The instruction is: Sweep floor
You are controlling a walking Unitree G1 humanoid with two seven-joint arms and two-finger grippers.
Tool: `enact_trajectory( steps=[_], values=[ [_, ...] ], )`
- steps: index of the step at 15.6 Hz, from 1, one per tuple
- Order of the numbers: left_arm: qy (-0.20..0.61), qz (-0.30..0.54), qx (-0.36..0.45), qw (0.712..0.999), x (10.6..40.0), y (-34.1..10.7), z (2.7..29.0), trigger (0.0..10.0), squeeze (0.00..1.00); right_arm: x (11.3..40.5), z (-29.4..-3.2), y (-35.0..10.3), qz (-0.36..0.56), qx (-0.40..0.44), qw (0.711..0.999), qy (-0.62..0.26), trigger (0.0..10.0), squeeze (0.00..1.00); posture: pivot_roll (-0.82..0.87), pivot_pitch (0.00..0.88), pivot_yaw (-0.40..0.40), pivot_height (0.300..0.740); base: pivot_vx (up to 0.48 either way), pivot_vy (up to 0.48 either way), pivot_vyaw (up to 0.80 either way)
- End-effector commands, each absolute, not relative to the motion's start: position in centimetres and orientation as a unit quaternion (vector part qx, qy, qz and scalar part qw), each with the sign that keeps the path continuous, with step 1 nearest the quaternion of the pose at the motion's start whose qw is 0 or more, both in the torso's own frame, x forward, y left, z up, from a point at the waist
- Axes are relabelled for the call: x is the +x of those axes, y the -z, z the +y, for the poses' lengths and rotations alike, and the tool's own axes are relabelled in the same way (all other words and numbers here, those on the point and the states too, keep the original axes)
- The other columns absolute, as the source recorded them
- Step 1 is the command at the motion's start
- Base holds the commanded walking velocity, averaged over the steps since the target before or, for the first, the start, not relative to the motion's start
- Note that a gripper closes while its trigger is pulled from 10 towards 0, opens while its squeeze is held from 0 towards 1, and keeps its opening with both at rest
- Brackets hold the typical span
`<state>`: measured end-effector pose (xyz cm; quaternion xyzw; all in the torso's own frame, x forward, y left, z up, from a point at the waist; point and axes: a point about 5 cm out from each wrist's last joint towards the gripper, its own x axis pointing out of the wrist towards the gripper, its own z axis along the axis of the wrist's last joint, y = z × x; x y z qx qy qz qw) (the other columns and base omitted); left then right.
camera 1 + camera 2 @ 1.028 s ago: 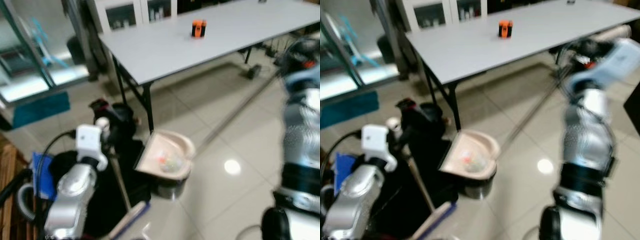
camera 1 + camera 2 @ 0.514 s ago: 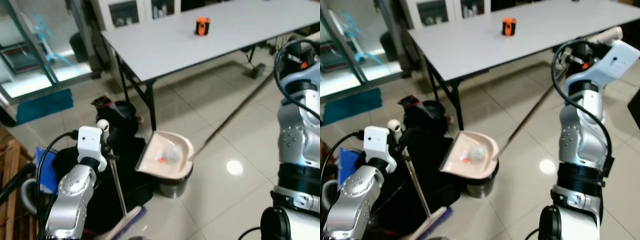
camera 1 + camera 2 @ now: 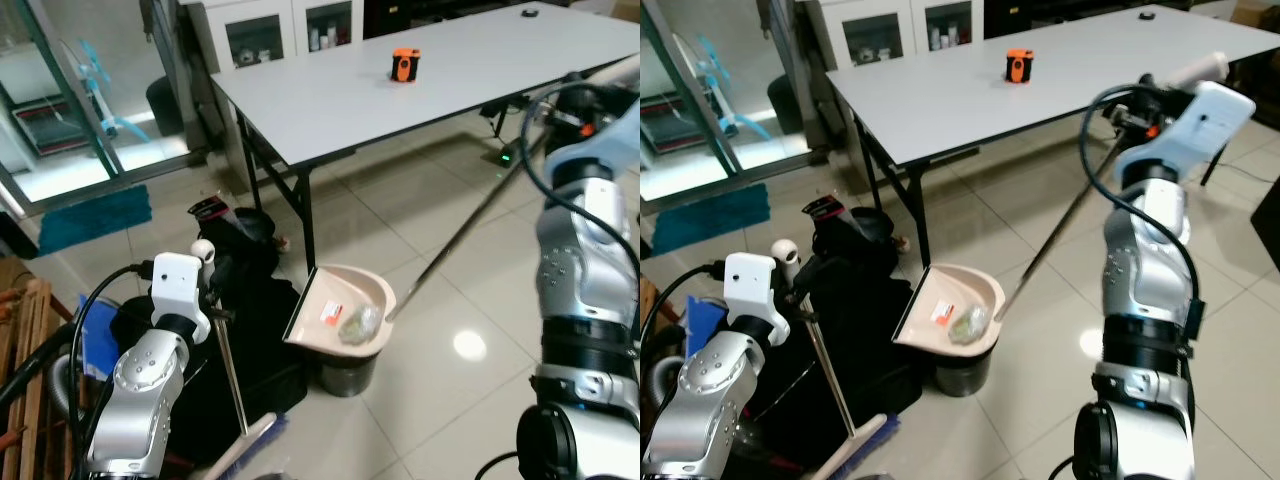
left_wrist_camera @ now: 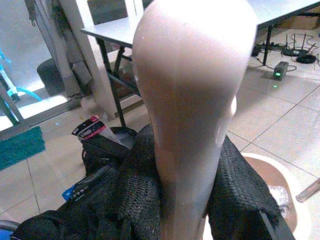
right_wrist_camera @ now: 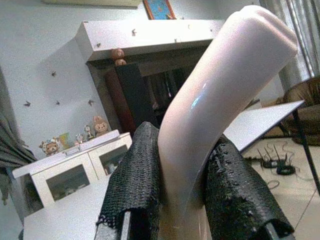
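While the left gripper (image 4: 185, 200) clamps the upright broom handle (image 3: 228, 370), the right gripper (image 5: 185, 200), clamped on the dustpan handle (image 3: 1060, 225), holds the littered dustpan (image 3: 345, 315) over the small bin (image 3: 345, 372) (handle slanting down-left).

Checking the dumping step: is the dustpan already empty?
No: the dustpan, held over the small bin, holds a red-and-white wrapper and crumpled clear plastic.

The table (image 3: 420, 90) and its legs (image 3: 303, 215) are blocking the way at 12 o'clock. Black bags (image 3: 240, 300) are crowding the bin (image 3: 345, 372) at 9 o'clock. Bare tiles (image 3: 450, 400) are lying open at 3 o'clock.
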<state>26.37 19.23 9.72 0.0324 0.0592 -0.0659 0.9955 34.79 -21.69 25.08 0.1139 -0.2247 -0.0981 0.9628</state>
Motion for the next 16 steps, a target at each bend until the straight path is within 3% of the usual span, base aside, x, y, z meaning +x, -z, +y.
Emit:
enact_trajectory(
  steps=[1,6,16],
  values=[
    [0.051,0.052,0.042,0.996,26.5,-10.2,20.0,10.0,0.0,35.2,-20.5,-26.9,-0.265,0.108,0.955,0.076,10.0,0.0,0.07,0.0,0.077,0.74,0.0,0.0,0.0],
    [0.042,0.052,0.045,0.997,26.7,-10.0,20.4,10.0,0.0,35.8,-15.3,-27.6,-0.317,0.014,0.948,-0.001,10.0,0.0,0.09,0.0,0.072,0.74,0.0,0.0,0.0],
    [0.045,0.062,0.046,0.996,27.0,-8.3,21.4,10.0,0.0,33.0,-7.1,-24.7,-0.371,-0.112,0.908,-0.158,10.0,0.0,0.09,0.0,0.081,0.74,0.0,0.0,0.0]
  ],
)
